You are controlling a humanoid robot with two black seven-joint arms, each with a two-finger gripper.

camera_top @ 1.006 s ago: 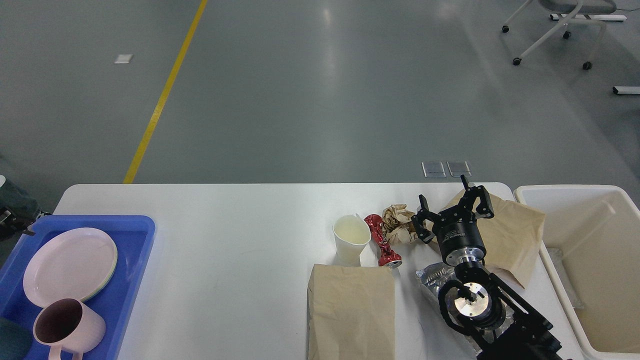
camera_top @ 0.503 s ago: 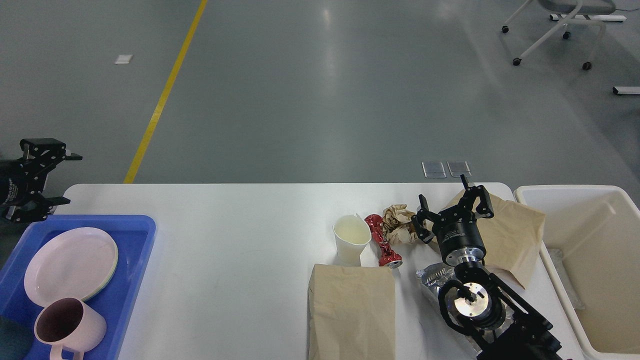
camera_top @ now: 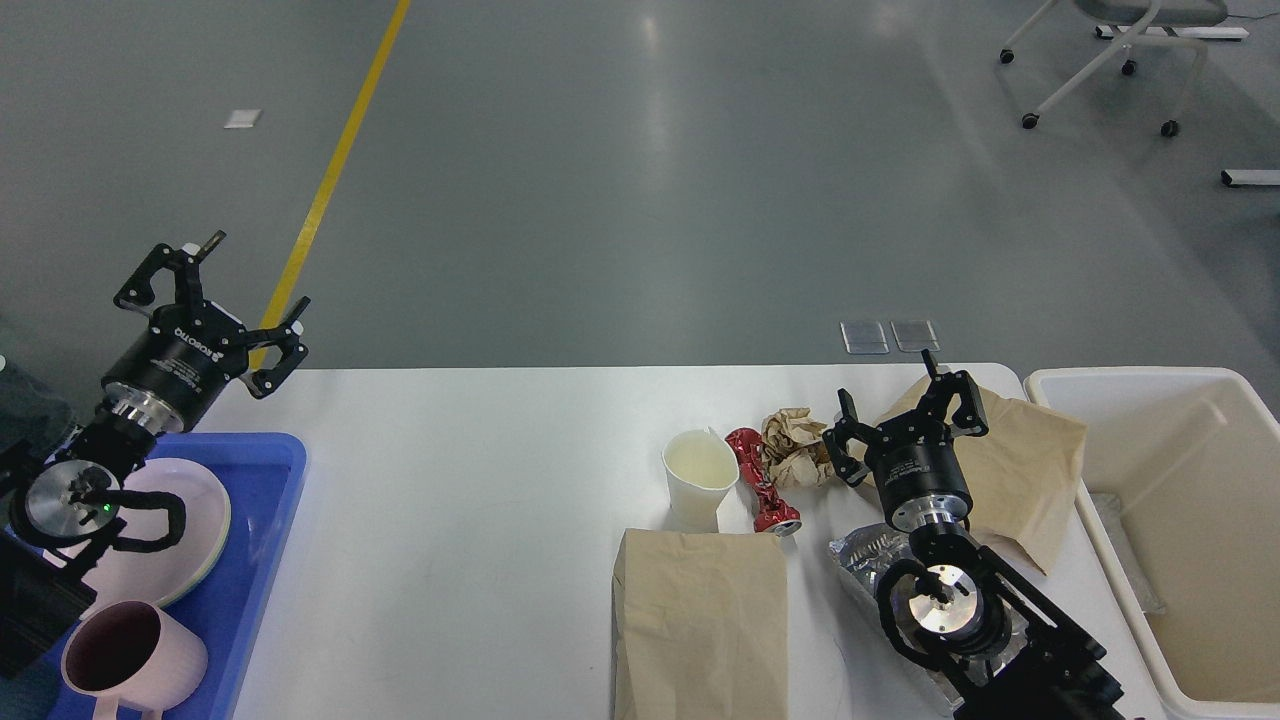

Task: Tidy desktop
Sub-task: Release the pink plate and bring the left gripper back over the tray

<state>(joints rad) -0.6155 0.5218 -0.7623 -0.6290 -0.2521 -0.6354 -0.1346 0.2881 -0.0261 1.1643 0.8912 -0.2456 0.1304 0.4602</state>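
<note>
While the mug (camera_top: 130,655) and plate (camera_top: 165,535) sit in the blue tray (camera_top: 265,500) at near left, seemingly sorted crockery, the rubbish clusters at near right by the bin (camera_top: 1180,530), probably awaiting disposal: a flat paper bag (camera_top: 700,620), foil wrapper (camera_top: 865,555), paper cup (camera_top: 700,480), crushed red can (camera_top: 762,485), crumpled paper (camera_top: 795,455) and a second bag (camera_top: 1030,470). The tray and rubbish rest on the desktop (camera_top: 470,480), which fills the lower view with its long axis running left to right. Farther back, the right gripper (camera_top: 900,410) hovers with fingers spread over the clutter, empty, and the left gripper (camera_top: 215,300) is raised beyond the tray, also spread and empty.
</note>
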